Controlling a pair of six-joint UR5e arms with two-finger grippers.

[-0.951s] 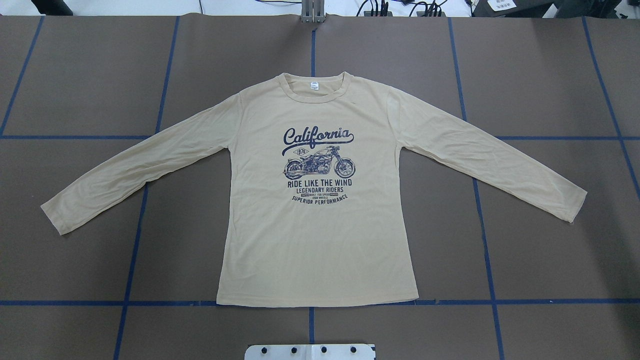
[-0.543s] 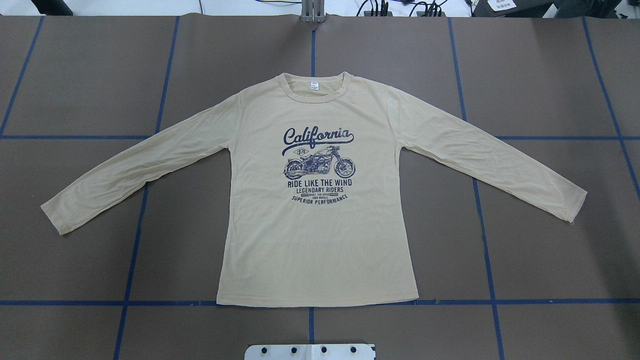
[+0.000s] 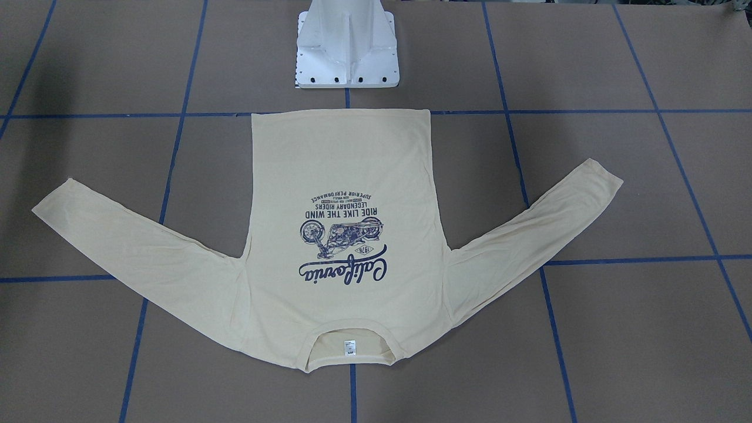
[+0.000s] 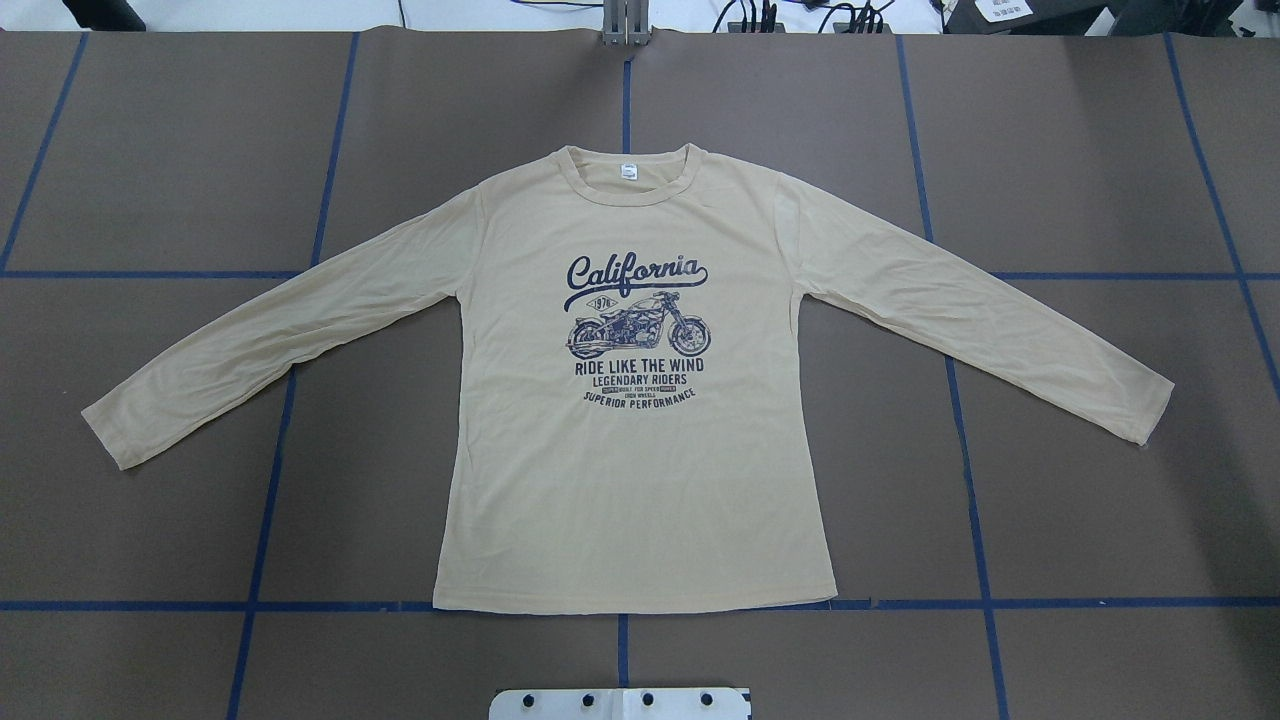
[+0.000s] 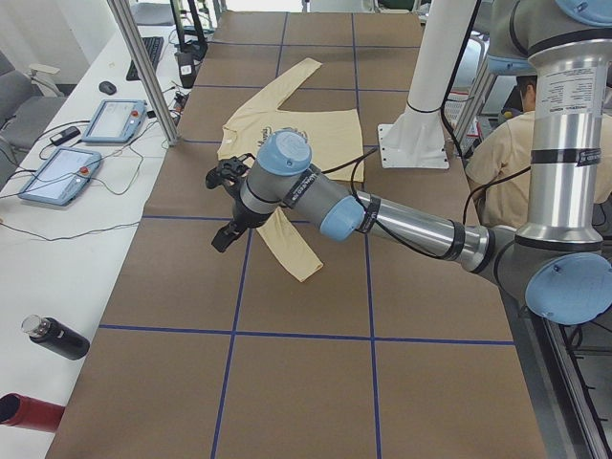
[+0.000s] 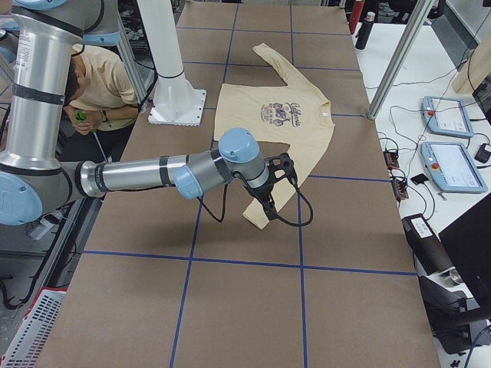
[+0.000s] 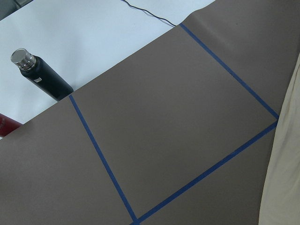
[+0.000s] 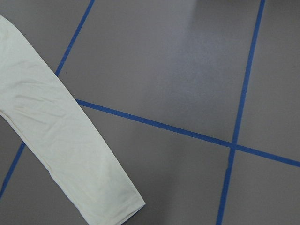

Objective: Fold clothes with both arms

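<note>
counter [image 4: 1080, 150]: brown paper cover, gridded with blue tape [image 4: 1100, 603], seen from overhead.
left end effector [image 5: 228, 206]: hangs over the counter near the left sleeve [image 4: 250, 350]; it is parted.
t-shirt [image 4: 640, 480]: flat mid-counter, print up, hem toward the white pedestal [image 3: 348, 59].
right end effector [image 6: 275, 188]: hangs near the right cuff [image 4: 1140, 410]; it is parted too.
room: black bottle [image 7: 42, 77] and two pendants [image 5: 115, 120] on the white side counter [image 5: 57, 249]; a person [image 6: 103, 77] sits by the pedestal.
</note>
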